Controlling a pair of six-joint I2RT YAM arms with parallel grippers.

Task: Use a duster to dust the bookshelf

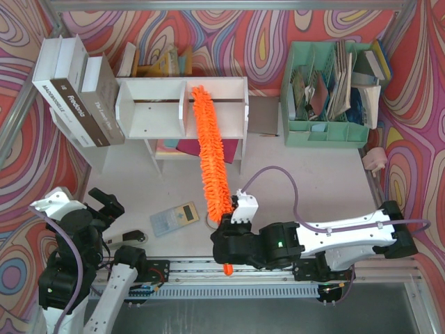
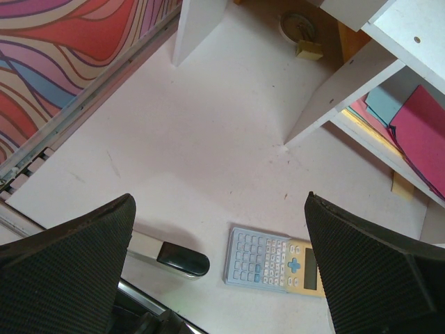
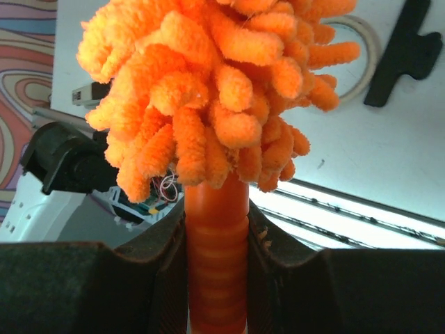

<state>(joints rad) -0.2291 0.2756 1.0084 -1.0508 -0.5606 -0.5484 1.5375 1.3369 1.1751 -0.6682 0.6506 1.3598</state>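
Status, left to right.

Books (image 1: 73,94) are stacked far left, not my concern. Left fingers (image 2: 69,271) are spread wide apart and hold nothing. They hang over the near-left counter (image 1: 327,188), with the calculator (image 1: 175,218) lying off to their right. That arm has no part in the job right now.

The shelf (image 1: 149,111) stands far centre on its legs. The left compartment has nothing touching it. The duster (image 1: 208,146) runs near to far just right of the divider. Its tip is up at the shelf's far top edge, and the fluffy length drapes down over the right compartment's front and on toward the near edge. I can't tell from the top view whether the fluff is pressed on the wood or only resting against it.

Right fingers (image 3: 292,278) are clamped on the orange handle (image 3: 215,278). The wrist view shows it squarely between them, high on the grip, with the fluff just past the tips. The hold looks solid.

The organizer (image 1: 323,132) at far right is well apart from all this.

My read on progress: pickup is done and the duster is on the shelf, so the dusting itself is in hand. One strip beside the divider is covered. I'd count the left compartment, the rest of the right one and the top's outer ends as still to do. No dust is visible, so I can't confirm what is actually clean.
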